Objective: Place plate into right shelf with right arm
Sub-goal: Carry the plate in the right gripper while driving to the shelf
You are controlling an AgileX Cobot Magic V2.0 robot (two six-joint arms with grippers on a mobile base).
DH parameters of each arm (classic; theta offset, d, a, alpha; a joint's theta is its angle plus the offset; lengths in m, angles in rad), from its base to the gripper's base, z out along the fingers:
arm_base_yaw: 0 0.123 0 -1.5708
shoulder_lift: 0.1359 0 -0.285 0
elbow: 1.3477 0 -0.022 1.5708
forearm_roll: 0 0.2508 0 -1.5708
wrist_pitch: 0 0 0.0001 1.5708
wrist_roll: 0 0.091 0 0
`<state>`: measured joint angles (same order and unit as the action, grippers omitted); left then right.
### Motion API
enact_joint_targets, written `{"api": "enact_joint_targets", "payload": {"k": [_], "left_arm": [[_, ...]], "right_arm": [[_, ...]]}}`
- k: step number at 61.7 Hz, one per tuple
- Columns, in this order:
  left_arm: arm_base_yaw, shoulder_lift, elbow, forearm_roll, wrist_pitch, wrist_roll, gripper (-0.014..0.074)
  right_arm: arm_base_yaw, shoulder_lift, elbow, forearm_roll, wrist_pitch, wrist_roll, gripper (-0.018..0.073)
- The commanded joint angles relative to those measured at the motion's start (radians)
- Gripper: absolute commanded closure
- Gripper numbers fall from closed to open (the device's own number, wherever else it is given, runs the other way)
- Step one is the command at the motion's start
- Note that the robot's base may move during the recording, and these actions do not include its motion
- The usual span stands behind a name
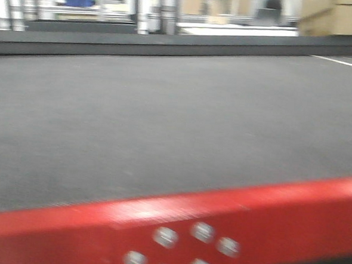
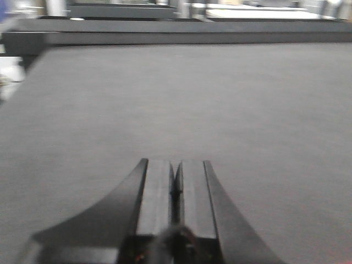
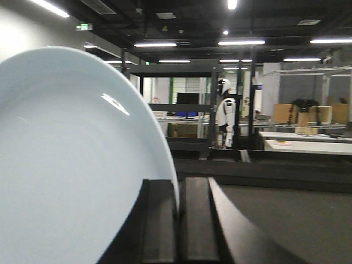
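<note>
In the right wrist view my right gripper (image 3: 179,184) is shut on the rim of the white plate (image 3: 71,165). The plate stands on edge and fills the left half of that view, its pale-blue face toward the camera. In the left wrist view my left gripper (image 2: 176,165) is shut and empty, low over a dark grey surface (image 2: 181,99). The front view is blurred and shows neither gripper nor the plate. A steel shelf with blue bins does not show clearly; only blurred metal posts (image 1: 153,8) and a blue patch (image 1: 79,0) stand far back.
A red bar with round silver bolts (image 1: 182,228) crosses the bottom of the front view. A raised dark ledge (image 1: 169,45) bounds the grey surface at the back. In the right wrist view a dark rack frame (image 3: 181,104), a white humanoid figure (image 3: 224,113) and cardboard boxes (image 3: 308,113) stand beyond.
</note>
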<state>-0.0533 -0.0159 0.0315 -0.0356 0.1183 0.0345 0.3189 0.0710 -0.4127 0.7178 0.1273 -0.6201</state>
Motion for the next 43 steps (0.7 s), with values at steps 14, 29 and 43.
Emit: {"api": "enact_joint_targets", "payload": {"k": [14,29,43], "left_arm": [[0.001,-0.006,0.010,-0.006,-0.086,-0.003,0.0643],[0.001,-0.006,0.010,-0.006,-0.086,-0.003,0.0643],[0.001,-0.006,0.010,-0.006,-0.086,-0.003,0.0643]], "right_arm": [[-0.006,0.011,-0.025,-0.001,-0.084,-0.007,0.0504],[-0.006,0.011,-0.025,-0.001,-0.084,-0.007,0.0504],[-0.006,0.011,-0.025,-0.001,-0.084,-0.007,0.0504]]}}
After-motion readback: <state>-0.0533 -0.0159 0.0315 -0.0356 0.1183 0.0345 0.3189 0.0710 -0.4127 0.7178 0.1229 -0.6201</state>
